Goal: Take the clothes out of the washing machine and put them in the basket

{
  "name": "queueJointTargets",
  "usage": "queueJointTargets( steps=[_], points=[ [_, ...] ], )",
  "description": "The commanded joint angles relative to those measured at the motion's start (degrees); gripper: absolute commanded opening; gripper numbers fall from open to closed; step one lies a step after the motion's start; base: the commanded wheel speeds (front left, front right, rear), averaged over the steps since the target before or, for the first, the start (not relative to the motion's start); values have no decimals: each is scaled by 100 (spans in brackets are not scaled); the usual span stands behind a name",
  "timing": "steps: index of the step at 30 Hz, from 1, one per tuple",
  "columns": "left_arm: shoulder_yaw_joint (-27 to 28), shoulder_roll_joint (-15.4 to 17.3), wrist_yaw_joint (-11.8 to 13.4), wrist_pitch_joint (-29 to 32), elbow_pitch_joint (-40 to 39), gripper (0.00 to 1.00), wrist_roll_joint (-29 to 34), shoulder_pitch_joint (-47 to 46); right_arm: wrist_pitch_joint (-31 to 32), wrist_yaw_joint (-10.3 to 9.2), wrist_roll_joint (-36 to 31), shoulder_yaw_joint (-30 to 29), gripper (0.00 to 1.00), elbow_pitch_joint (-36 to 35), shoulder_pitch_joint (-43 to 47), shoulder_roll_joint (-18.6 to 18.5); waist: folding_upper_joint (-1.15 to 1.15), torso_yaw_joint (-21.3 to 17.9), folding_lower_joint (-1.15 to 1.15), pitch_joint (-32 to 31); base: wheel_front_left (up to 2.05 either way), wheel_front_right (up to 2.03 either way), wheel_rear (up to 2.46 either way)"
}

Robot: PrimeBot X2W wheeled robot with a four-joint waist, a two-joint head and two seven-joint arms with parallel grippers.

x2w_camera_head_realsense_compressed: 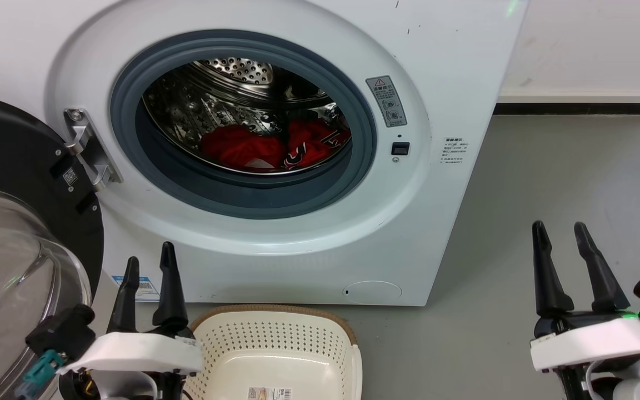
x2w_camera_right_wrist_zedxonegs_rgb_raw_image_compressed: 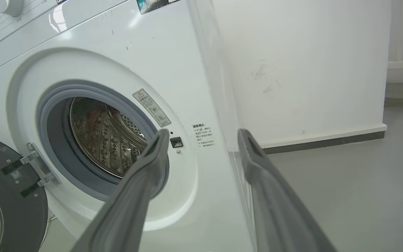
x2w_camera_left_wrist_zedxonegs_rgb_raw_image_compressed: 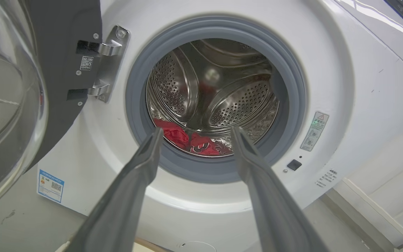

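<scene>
Clothes (x2w_camera_head_realsense_compressed: 267,147) heaped at drum's (x2w_camera_head_realsense_compressed: 225,105) 6 o'clock, perhaps two pieces. Left gripper (x2w_camera_head_realsense_compressed: 149,254), jaws apart, should clear gasket lip (x2w_camera_head_realsense_compressed: 253,189), pinch deep. Right gripper (x2w_camera_head_realsense_compressed: 559,226) apart too.

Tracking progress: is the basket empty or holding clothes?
Empty where visible: the basket has a bare floor but for a label; the clothes lie in the drum.

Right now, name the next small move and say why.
Probably ease the left gripper forward into the washing machine toward the clothes: the door stands open, the red pile lies low in the drum, the left wrist view shows its open fingers framing that pile, and the basket sits below.
</scene>
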Motion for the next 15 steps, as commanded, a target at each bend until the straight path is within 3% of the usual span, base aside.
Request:
queueJointTargets(
  steps=[1, 15],
  points=[
    [-44, 15, 36, -50, -109, 100, 210, 24, -59, 0, -202, -25, 100, -51, 13, -22, 0, -2, 0, -1, 0, 0, 0],
    [-723, 345, 622, -260, -208, 100, 1259, 61, -269, 0, -1238, -74, 100, -16, 77, -27, 0, -20, 0, 29, 0, 0, 0]
  ],
)
